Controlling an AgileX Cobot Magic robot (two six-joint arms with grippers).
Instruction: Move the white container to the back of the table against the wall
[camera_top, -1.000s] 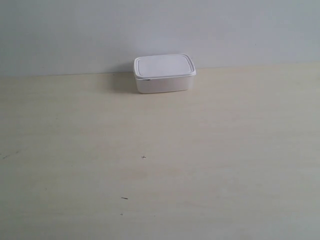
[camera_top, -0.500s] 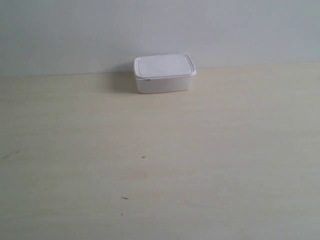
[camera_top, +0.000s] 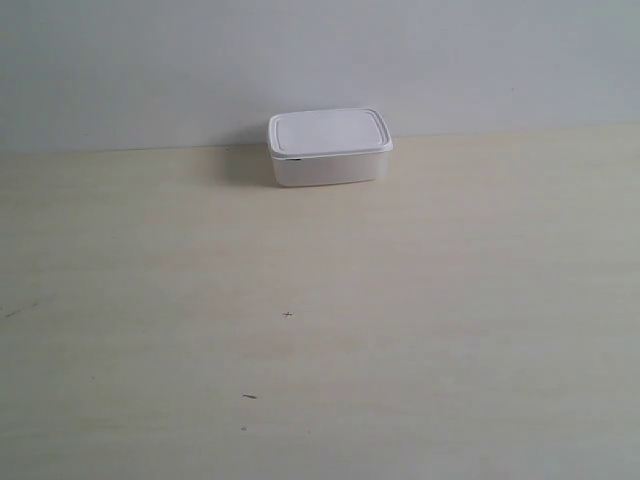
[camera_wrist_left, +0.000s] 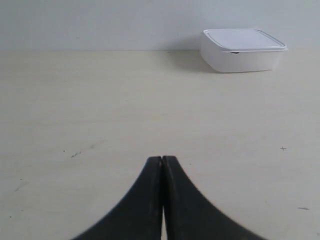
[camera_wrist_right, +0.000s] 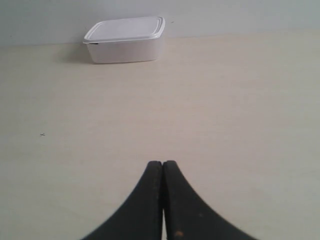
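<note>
The left jaws, seen in the left wrist view, sit well above the near part of the counter (camera_top: 420, 300) and point toward the wall (camera_top: 150, 60); their black tips are pressed together with nothing between them. The right jaws show the same pose in the right wrist view, tips meeting and holding nothing. The white container (camera_top: 329, 148) stands far off from both, at the far edge of the counter right by the wall, lid on and level; whether it touches the wall cannot be told. Only the wrist views show the jaws. The exterior view shows a tiny cross mark (camera_top: 288, 315) and a dark speck (camera_top: 248, 397) on the counter nearer the camera.
</note>
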